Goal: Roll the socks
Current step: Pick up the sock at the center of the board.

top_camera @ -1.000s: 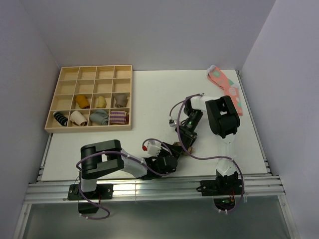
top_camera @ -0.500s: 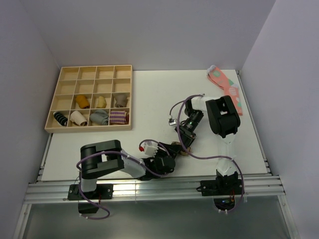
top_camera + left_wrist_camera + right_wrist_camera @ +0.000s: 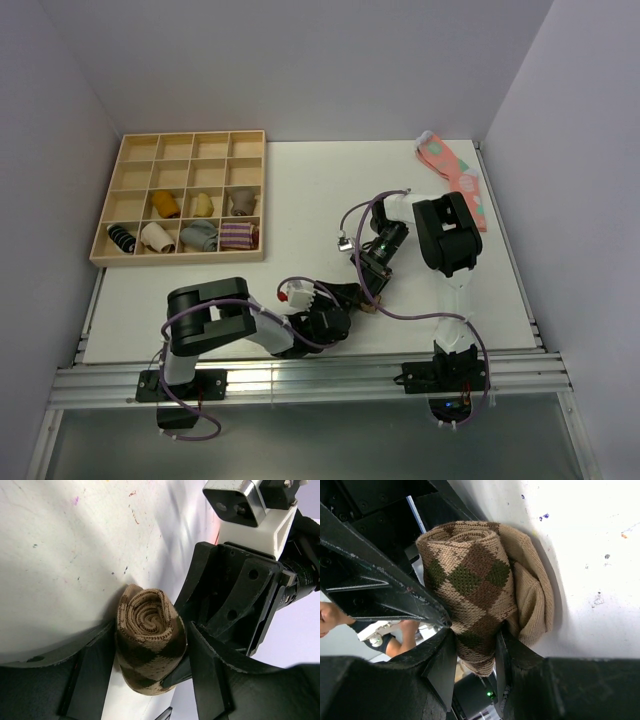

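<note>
Far left on white table (image 3: 300, 190): wooden tray (image 3: 180, 257) of four by four compartments, third row from the back holding a mustard bundle (image 3: 165, 204), a pale yellow bundle (image 3: 203, 204) and a grey-brown bundle (image 3: 240, 202) in its second, third and fourth cells. Nearest row, left to right, one to a cell: black-and-white striped roll (image 3: 121, 238), cream roll (image 3: 157, 236), grey-blue bundle (image 3: 199, 236), purple-striped roll (image 3: 237, 236). Far right corner: pink socks with teal spots (image 3: 455, 172) lying flat along the table edge beside the wall; small coloured specks (image 3: 75, 500) on the tabletop in the wrist views.
</note>
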Motion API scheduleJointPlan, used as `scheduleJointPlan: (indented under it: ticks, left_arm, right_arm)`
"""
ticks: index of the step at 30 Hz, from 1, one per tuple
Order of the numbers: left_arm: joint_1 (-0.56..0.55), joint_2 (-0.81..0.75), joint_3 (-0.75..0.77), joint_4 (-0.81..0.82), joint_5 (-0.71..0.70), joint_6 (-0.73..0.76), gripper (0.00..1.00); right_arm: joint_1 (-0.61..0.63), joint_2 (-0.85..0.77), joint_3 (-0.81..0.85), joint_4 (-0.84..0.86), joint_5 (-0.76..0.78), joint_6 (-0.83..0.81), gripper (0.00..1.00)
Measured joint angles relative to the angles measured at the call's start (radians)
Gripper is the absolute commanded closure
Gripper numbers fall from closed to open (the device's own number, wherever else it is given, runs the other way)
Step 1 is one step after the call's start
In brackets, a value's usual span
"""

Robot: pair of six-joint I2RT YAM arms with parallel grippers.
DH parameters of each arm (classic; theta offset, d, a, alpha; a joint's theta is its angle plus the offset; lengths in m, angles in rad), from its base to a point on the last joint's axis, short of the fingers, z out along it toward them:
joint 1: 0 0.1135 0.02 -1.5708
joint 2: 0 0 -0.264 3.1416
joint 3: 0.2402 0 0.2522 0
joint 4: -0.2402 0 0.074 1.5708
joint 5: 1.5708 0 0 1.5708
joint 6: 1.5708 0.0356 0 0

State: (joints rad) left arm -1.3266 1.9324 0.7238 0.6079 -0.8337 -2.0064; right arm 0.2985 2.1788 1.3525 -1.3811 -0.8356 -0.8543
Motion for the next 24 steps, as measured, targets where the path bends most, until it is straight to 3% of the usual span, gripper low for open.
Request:
scheduleJointPlan:
  ticks: [17,20,24]
  left_arm:
    - [0.019,0.04,0.057,-0.007,0.05,-0.003,0.38]
    - [0.019,0.041,0.063,-0.016,0.051,-0.004,0.41]
    - [0.021,0.044,0.098,-0.077,0.062,-0.003,0.58]
  right_arm:
    - [-0.006,-0.003,0.013,-0.011,0.022,-0.01,0.78]
    - [-0.006,-0.003,0.013,-0.012,0.023,-0.016,0.79]
    - [-0.006,-0.003,0.013,-0.017,0.038,-0.025,0.78]
